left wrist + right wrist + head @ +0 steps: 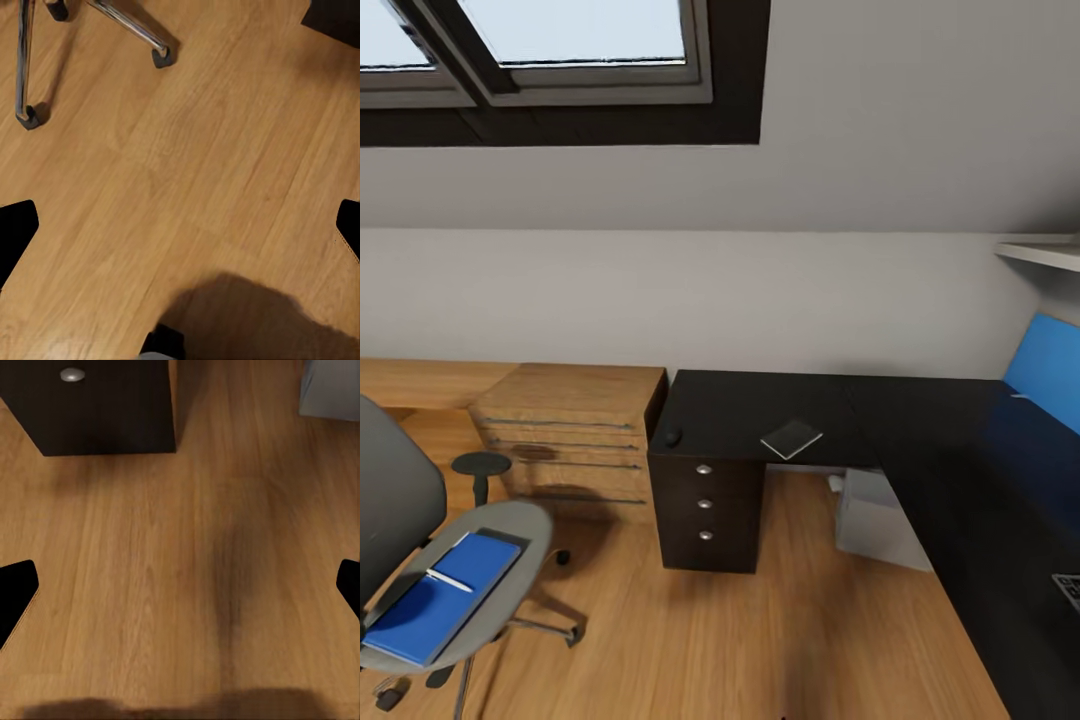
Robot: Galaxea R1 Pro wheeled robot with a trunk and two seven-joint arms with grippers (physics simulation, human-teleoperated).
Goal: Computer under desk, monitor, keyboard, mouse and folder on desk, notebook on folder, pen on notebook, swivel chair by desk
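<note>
From my head camera, the table [920, 420] stands ahead of me, its drawer unit [705, 505] at the left end. The mouse [673, 437] sits at the table's left edge and the notebook [791, 439] lies flat a little way along from it, the two apart. A corner of the keyboard [1068, 590] peeks in on the table's long wing. The computer [875, 515] stands on the floor under the table. The swivel chair [430, 560] is well apart from the table, off on my left-claw side, with the folder [440, 595] on its seat and the pen [450, 580] lying across the folder.

My left wrist camera looks down at wooden floor [195, 172]; my left claw [180, 225] is spread wide with nothing between its fingers, and the chair's chrome legs and casters lie just beyond it.

My right wrist camera shows my right claw [180, 585] spread and empty too, over bare floor, with the drawer unit's foot and a corner of the computer further on.

I judge the computer is placed. Folder, notebook, pen and chair are all left to do; keyboard and mouse look too far apart. The monitor I cannot judge.
</note>
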